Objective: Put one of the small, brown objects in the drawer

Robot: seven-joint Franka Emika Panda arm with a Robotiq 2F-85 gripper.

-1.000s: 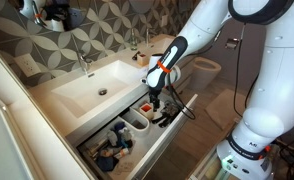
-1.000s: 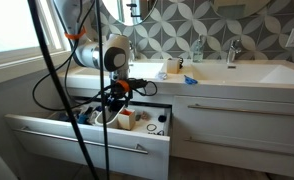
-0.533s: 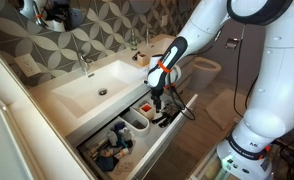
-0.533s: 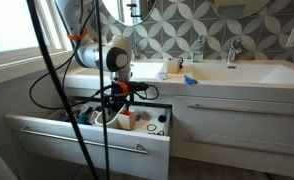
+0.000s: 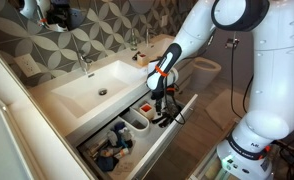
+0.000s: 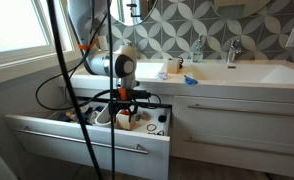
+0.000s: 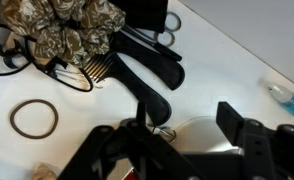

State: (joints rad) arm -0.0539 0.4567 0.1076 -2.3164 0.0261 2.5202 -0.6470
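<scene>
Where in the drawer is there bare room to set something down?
In the wrist view, bare drawer floor lies between the black combs and the blue item. A smaller patch surrounds the brown hair tie. It is crowded around the scrunchie and scissors.

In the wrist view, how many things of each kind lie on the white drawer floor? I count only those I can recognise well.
Brown hair ring: 1
Patterned scrunchie: 1
Black combs: 2
Scissors: 1
Total: 5
</scene>
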